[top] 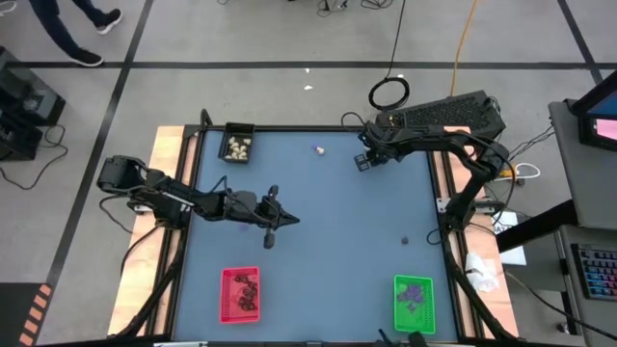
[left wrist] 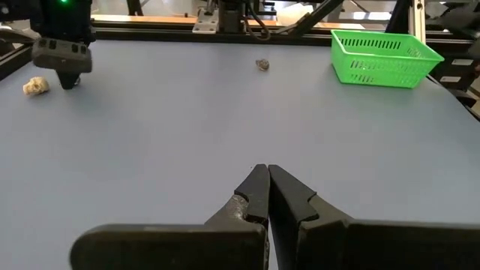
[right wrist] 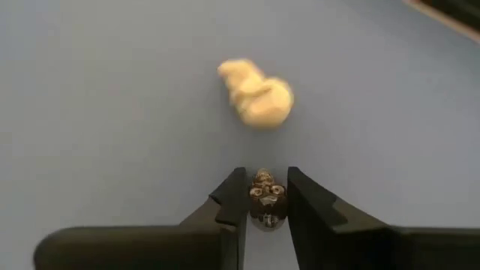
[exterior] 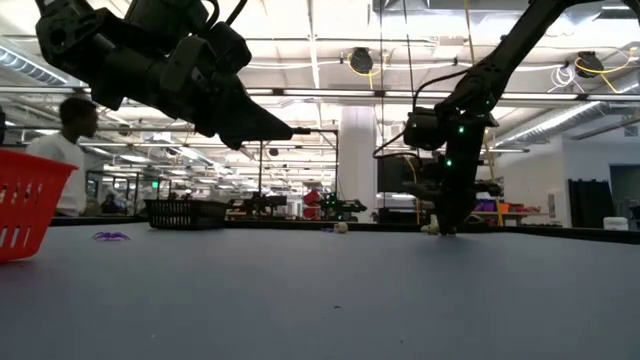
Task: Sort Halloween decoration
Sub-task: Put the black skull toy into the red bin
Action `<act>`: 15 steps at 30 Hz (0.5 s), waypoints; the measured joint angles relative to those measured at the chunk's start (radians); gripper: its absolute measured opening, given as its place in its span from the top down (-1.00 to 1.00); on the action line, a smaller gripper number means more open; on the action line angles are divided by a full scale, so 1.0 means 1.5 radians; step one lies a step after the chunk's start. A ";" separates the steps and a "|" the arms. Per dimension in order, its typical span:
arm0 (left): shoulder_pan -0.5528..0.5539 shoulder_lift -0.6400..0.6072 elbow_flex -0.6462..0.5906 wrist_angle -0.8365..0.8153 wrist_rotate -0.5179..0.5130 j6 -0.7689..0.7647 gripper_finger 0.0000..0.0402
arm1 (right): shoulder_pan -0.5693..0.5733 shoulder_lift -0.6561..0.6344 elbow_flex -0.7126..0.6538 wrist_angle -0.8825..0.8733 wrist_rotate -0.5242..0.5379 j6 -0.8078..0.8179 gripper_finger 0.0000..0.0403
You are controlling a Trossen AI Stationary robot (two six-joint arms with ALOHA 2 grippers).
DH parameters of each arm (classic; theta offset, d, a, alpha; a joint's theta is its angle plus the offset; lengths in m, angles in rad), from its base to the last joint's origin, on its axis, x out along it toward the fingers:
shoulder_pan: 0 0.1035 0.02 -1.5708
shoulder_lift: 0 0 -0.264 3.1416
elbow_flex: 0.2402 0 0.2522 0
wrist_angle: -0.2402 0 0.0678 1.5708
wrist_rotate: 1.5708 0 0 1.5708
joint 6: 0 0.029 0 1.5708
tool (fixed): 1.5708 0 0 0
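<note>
My right gripper stands near the table's far right, pointing steeply down, shut on a small dark lump. A cream-white lump lies on the table just beyond its fingertips. Another cream-white lump lies to the left of that gripper. One black lump rests on the table toward the near right. My left gripper hovers shut over the table's left middle, with nothing in it. My right gripper pinches the small dark lump by its two sides between its two fingertips. The fingers come from above, slanting down. The lump sits on the table surface.
A black tray with cream lumps stands at the far left. A red tray with black lumps is at the near left, and a green tray with purple bits at the near right. A person walks beyond the table.
</note>
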 joint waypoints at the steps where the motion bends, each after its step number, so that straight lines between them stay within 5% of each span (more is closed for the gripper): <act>1: 0.000 0.000 0.000 0.000 0.000 0.000 0.99 | 0.005 -0.008 -0.001 -0.004 -0.006 -0.002 0.72; 8: 0.000 0.000 0.000 -0.001 0.000 0.004 0.99 | 0.079 -0.067 -0.001 -0.027 -0.026 -0.021 0.72; 15: 0.000 -0.001 -0.001 -0.019 -0.021 0.005 0.99 | 0.245 -0.082 -0.001 -0.019 -0.025 -0.005 0.73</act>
